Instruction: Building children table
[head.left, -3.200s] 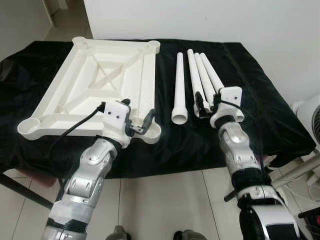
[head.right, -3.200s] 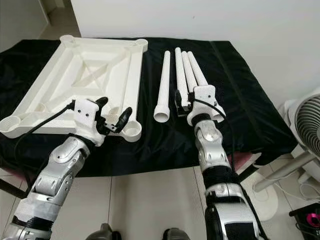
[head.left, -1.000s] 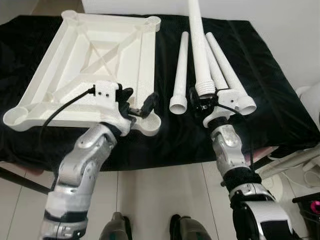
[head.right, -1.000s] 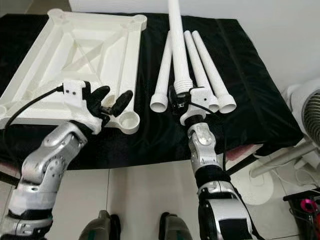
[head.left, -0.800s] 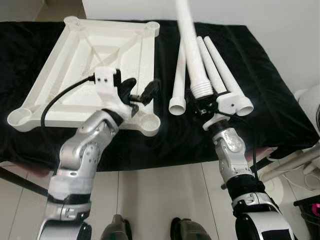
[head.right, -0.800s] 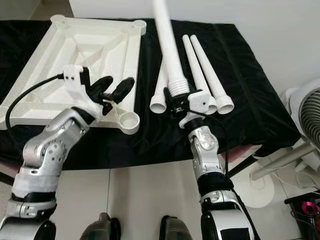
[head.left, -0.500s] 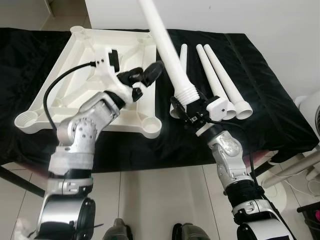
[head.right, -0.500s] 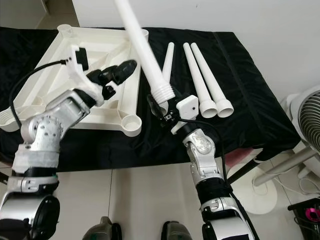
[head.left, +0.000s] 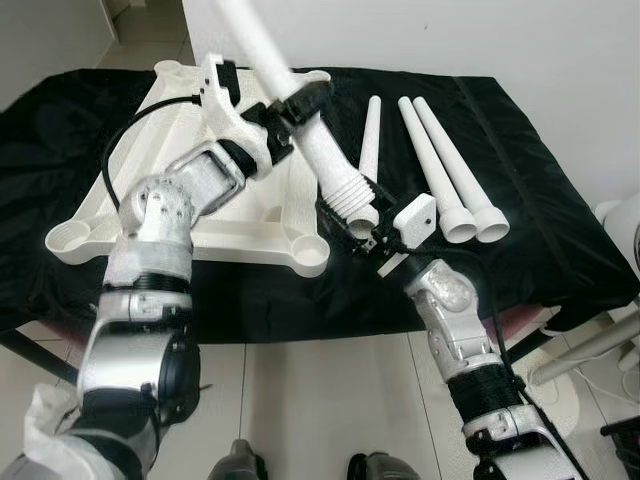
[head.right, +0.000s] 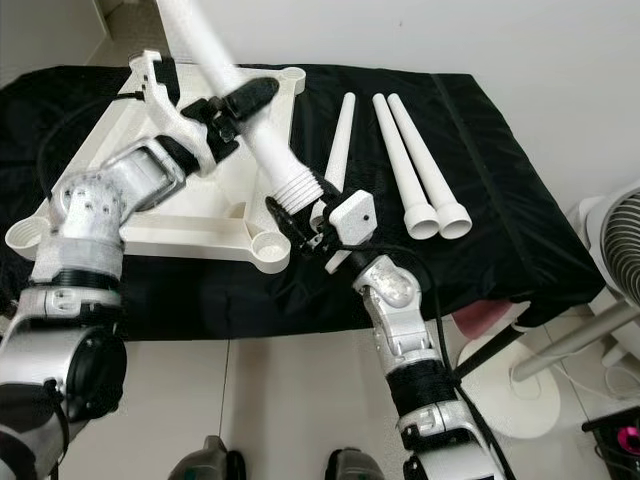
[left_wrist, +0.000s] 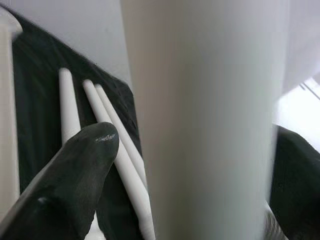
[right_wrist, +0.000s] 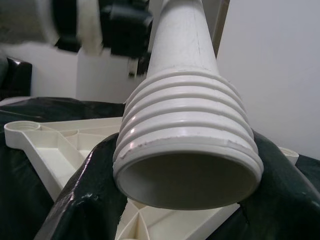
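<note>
A white table leg (head.left: 322, 162) slants up and to the left over the upturned white tabletop (head.left: 190, 240). My right gripper (head.left: 362, 228) is shut on the leg's threaded end (right_wrist: 185, 125), a little above the tabletop's near right corner socket (head.left: 309, 255). My left gripper (head.left: 295, 100) is raised higher up the shaft (left_wrist: 210, 125). It is open, one black finger (left_wrist: 85, 165) standing off from the leg with a gap. Three more legs (head.left: 430, 160) lie side by side on the black cloth to the right.
A black cloth (head.left: 560, 230) covers the table, which stands against a white wall. A white fan (head.right: 615, 250) stands off the table's right edge. Tiled floor lies between me and the table's near edge.
The right gripper has swung the leg further left, over the tabletop's corner. The left arm has risen, and its fingers now stand either side of the shaft.
</note>
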